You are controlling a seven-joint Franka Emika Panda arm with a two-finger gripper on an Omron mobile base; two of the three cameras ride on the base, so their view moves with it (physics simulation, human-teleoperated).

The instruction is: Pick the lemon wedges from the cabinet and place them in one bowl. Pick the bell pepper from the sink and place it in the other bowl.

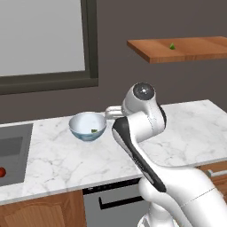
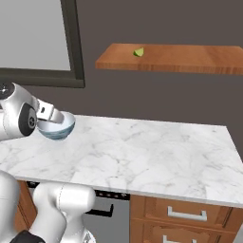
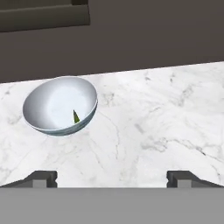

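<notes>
One wedge [image 3: 76, 116] is lying inside the bowl [image 3: 43, 109] on the marble counter [image 3: 153, 122], near the bowl's side wall; the second wedge [image 2: 138, 52] is sitting on the cabinet [image 2: 190, 59] board on the wall, well apart from the bowl. The pepper [image 1: 1, 172] is resting in the sink [image 1: 13, 150] at the counter's left end; the gripper [image 3: 112, 177] is hanging over the counter beside the bowl, its fingers [image 3: 43, 177] spread wide and gripping nothing
</notes>
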